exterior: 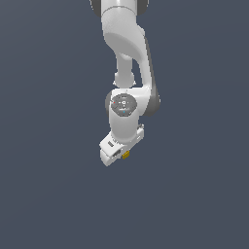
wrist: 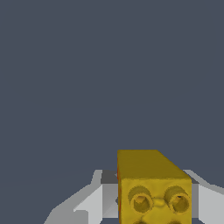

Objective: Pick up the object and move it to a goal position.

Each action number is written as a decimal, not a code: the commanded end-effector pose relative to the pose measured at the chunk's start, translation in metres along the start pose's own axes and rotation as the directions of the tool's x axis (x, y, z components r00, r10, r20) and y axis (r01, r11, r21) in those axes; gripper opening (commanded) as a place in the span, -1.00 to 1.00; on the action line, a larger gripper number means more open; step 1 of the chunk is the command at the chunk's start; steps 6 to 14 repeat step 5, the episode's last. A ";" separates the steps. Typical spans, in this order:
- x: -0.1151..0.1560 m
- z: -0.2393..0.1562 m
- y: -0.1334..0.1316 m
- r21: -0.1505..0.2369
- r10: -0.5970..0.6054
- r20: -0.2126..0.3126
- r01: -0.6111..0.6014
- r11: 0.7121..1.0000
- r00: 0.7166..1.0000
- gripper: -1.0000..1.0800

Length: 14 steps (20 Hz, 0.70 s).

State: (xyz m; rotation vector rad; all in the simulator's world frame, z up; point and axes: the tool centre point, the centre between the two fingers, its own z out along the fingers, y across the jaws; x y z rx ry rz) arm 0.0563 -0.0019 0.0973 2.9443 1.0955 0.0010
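Observation:
The object is a small yellow-gold block (exterior: 126,154) with round studs on one face. In the exterior view it peeks out from under the white gripper (exterior: 118,156) at the arm's low end. In the wrist view the block (wrist: 151,186) fills the space between the two grey-white fingers (wrist: 89,203), which press on its sides. The gripper is shut on the block. Whether the block is lifted off the dark surface I cannot tell.
The white Panda arm (exterior: 125,44) comes down from the top of the exterior view. Around it there is only a plain dark blue-grey ground (exterior: 48,146). No goal marker shows.

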 end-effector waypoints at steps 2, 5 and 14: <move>0.003 -0.003 0.000 0.000 0.001 0.001 -0.001 1.000 1.000 -1.00; 0.002 -0.002 0.001 0.000 0.001 0.001 -0.001 1.000 1.000 -1.00; 0.002 -0.002 0.001 0.000 0.001 0.001 -0.001 1.000 1.000 -1.00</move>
